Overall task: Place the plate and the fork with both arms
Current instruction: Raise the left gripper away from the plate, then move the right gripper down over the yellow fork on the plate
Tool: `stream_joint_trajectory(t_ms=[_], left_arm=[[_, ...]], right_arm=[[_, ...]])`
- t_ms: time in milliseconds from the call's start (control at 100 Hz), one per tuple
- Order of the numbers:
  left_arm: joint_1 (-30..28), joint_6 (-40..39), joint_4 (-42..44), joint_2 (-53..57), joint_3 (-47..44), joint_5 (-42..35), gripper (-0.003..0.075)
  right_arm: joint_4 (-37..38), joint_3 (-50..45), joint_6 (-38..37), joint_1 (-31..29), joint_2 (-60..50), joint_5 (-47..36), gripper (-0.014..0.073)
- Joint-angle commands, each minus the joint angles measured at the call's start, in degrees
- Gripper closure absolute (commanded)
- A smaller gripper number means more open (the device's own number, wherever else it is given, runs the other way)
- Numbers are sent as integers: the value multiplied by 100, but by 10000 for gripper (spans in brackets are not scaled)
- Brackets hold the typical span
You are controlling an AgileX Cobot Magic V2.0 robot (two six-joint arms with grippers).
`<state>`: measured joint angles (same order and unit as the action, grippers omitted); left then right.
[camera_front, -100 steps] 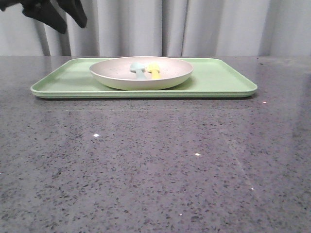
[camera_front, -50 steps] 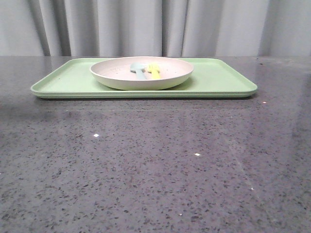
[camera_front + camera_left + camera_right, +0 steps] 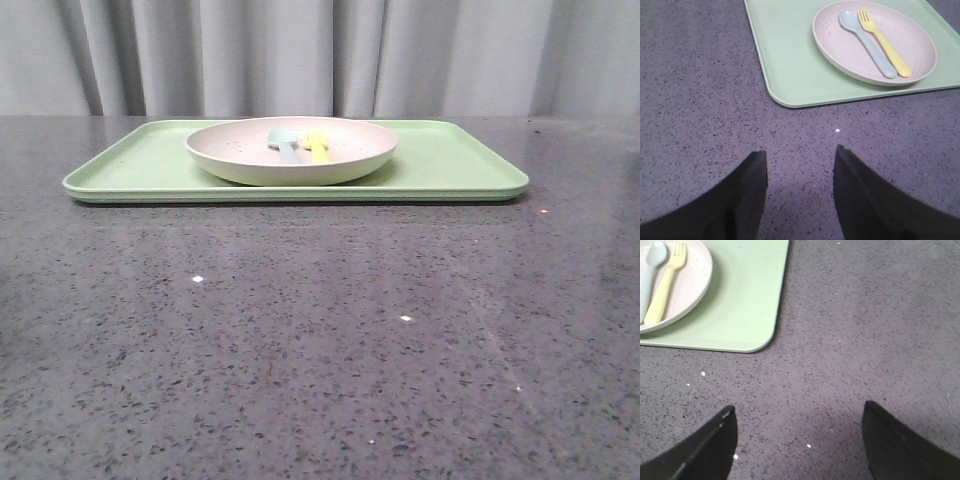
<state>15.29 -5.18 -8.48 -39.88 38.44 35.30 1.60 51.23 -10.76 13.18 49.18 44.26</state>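
The off-white speckled plate [image 3: 290, 150] sits on the light-green tray [image 3: 450, 160] at the back of the table. The yellow fork [image 3: 318, 146] lies in the plate beside a pale blue spoon [image 3: 284, 143]. In the left wrist view the plate [image 3: 845, 40], the fork [image 3: 887, 44] and the spoon [image 3: 867, 45] show beyond my partly open, empty left gripper [image 3: 800, 152], which hangs over bare table off the tray's corner. In the right wrist view the plate [image 3: 687, 280] and fork [image 3: 665, 287] show beyond my open, empty right gripper [image 3: 799, 410]. Neither gripper shows in the front view.
The table [image 3: 320, 340] is dark grey speckled stone. The tray [image 3: 785, 60] has a low raised rim; its other rounded corner shows in the right wrist view [image 3: 750, 315]. Grey curtains [image 3: 300, 50] hang behind the table.
A black arm that showed at the top left of the front view two seconds ago has left that view. Plate, fork, spoon and tray have not moved.
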Motion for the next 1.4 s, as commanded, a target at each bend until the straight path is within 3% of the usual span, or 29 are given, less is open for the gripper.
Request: stream_joint_trajectory(t_ms=[0,350,930,1390], left_arm=[[46,-47,-21,253,-46,-443,405],[46,-47,-57,509,-359,-385,405],[46,-47,-280,509,-359,-385,405],[46,-47,-289,509,-359,-385,405]], right_arm=[[25,538,73,125,326,-172,65],[25,2191,69,850,1939,168,65],[-12,5495,-252,1792,5100,1512,65],[-160,6183,-795,1903,6263,1565,65]])
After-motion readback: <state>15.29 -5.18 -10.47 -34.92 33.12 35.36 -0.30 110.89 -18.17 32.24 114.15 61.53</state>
